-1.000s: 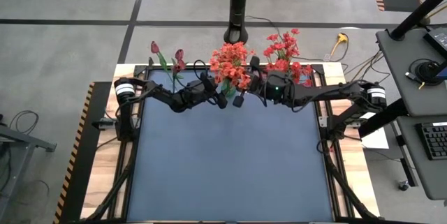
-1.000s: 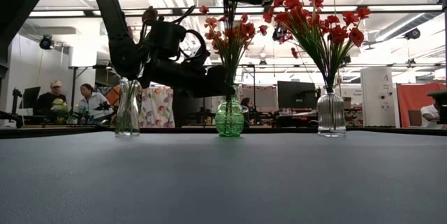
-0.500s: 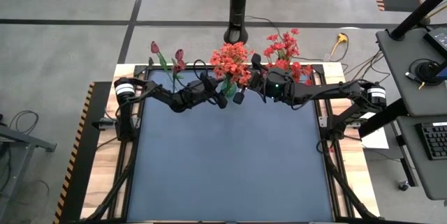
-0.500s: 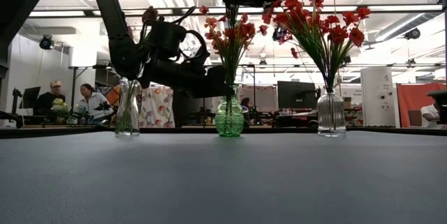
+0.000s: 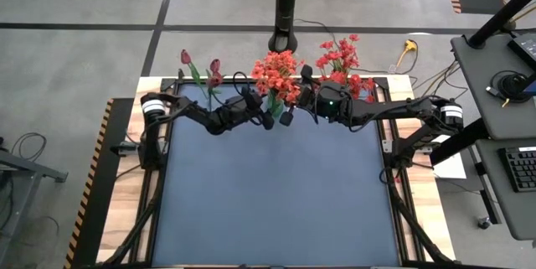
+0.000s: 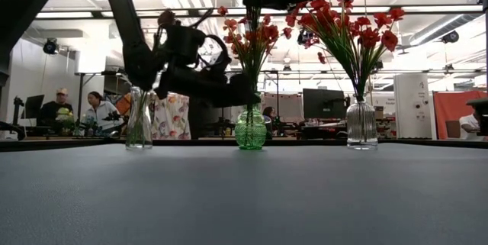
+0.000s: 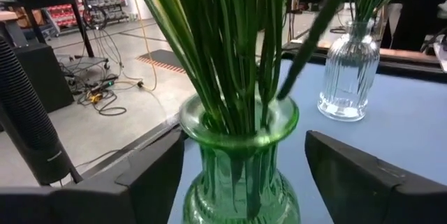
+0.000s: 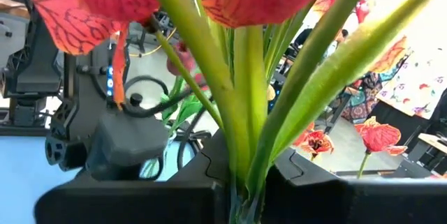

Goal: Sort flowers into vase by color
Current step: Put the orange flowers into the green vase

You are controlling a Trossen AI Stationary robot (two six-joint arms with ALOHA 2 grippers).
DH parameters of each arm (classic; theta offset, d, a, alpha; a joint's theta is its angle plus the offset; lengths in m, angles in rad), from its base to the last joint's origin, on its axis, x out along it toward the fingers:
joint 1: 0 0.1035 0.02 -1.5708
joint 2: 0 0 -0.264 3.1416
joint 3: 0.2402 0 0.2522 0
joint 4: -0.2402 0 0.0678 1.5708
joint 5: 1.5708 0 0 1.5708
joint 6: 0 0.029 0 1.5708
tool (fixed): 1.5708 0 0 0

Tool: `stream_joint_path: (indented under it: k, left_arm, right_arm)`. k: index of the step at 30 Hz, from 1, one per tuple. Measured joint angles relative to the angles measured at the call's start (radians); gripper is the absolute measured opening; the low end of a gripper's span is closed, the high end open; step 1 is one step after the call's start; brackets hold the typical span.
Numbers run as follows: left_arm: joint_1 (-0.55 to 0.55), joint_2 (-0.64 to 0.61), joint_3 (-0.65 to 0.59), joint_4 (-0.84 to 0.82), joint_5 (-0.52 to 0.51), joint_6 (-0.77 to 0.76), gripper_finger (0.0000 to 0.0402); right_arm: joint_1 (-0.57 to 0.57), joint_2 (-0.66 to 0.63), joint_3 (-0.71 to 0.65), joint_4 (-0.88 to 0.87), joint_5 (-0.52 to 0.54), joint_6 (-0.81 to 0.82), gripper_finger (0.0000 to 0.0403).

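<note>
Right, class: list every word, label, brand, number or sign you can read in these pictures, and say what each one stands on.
None can be read. Neither the green vase, the clear vase nor the flowers carry lettering, and the room's monitors and shelves behind the table are too small and blurred to show text.

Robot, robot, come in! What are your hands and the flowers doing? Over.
Left gripper open around green vase. Right gripper shut on flower stems above it. Nothing in the way.
</note>
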Motion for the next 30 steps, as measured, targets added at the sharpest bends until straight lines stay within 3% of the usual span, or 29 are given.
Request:
stream_joint_path:
  k: [13,30]
  left_arm:
    - [0.0,0.07,0.033,0.053,-0.007,0.004,0.0276]
    - [0.002,0.07,0.033,0.054,-0.008,0.001,0.0166]
  right_arm:
    - [0.0,0.0,0.0,-0.005,-0.026,0.001,0.0029]
    - [-0.033,0.025,-0.002,0.04,-0.068,0.023,0.0029]
